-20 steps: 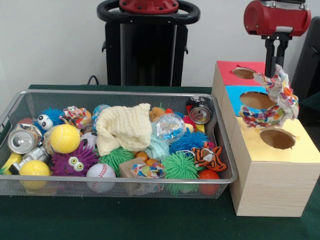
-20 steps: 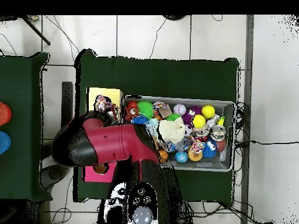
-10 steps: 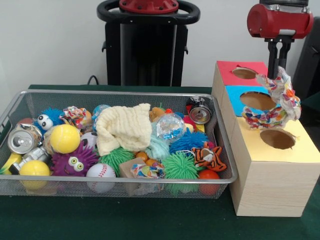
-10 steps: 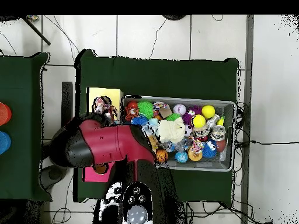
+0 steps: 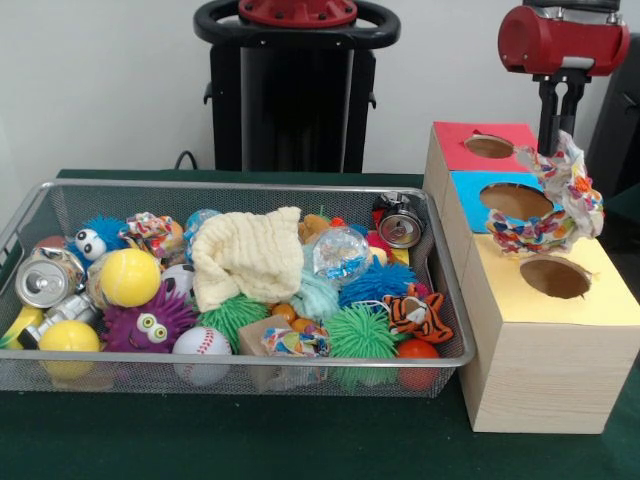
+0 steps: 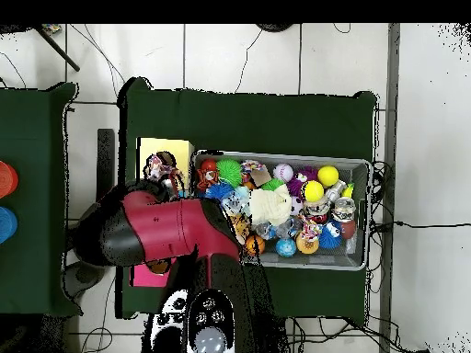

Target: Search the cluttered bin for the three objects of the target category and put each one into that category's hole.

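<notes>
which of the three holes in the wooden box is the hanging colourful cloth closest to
The hole in the yellow section, the one nearest the camera. The colourful cloth held by the gripper hangs just above it, past the blue hole and red hole.

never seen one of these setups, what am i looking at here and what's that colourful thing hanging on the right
This is a robot arm, red and black, working at a table with a green cover. One picture is taken from across the table, facing the robot; the other looks straight down from above.

On the table sits a wire mesh bin full of clutter: spiky balls, a baseball, yellow balls, drink cans, a cream cloth and a small tiger toy. Beside it stands a wooden box with three round holes, its top coloured red, blue and yellow.

The colourful thing is a crumpled printed wrapper. The arm's gripper holds it from above, hanging over the box between the blue and yellow holes.
</notes>
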You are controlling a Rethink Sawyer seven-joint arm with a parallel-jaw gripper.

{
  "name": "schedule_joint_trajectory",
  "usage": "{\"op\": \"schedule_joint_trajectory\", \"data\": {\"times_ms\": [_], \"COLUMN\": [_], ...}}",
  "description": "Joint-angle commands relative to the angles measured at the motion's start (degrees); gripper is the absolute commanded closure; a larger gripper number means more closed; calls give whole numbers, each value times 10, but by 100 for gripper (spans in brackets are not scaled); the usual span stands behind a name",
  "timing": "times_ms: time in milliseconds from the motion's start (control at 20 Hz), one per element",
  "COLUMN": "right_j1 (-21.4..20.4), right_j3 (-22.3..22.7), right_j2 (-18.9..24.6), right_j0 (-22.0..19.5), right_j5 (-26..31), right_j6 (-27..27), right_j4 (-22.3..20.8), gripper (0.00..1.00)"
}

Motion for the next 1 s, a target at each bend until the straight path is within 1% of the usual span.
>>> {"op": "schedule_joint_trajectory", "data": {"times_ms": [50, 350, 600, 700, 750, 800, 900, 1000], "right_j1": [9, 8, 17, 19, 16, 2, -9, -10], "right_j3": [0, -2, -10, -9, -7, 6, 14, 5], "right_j2": [-5, -5, -10, -3, -4, 1, -1, -1], "right_j0": [-4, -4, 0, -2, -1, -3, 1, 7], "right_j5": [78, 84, 66, 66, 72, 78, 84, 98], "right_j6": [80, 76, 84, 81, 78, 80, 86, 77], "right_j4": [8, 9, 7, 10, 8, 18, 23, 18], "gripper": [100, 100, 100, 100, 100, 100, 100, 100]}}
